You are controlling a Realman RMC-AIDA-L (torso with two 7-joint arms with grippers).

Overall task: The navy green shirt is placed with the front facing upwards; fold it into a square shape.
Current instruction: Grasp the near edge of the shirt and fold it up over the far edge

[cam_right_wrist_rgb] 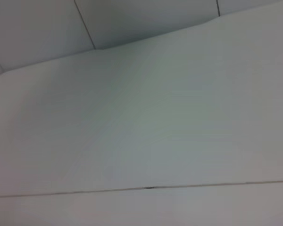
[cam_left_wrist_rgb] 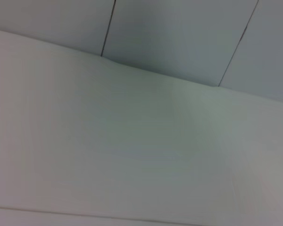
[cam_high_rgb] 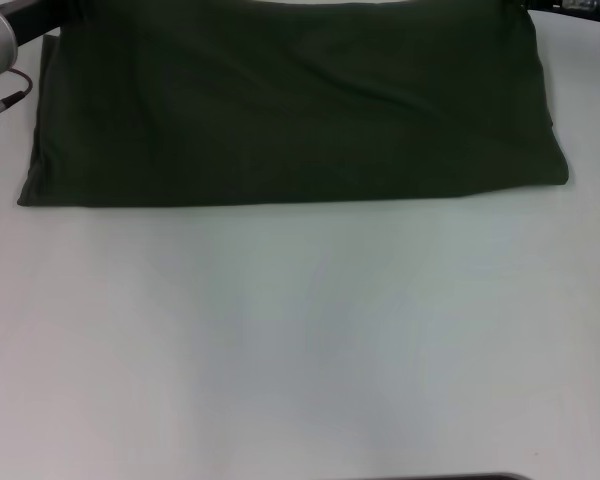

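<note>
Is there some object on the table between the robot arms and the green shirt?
Nothing visible is in the way. The navy green shirt lies folded on the white table, with nothing on top. Only arm parts show at the far corners; neither tool is visible.

Light was soft, even and rather dim; the white table (cam_high_rgb: 300, 340) showed faint mottled shading (no hard shadows), and both wrist views looked hazy, without glare
</note>
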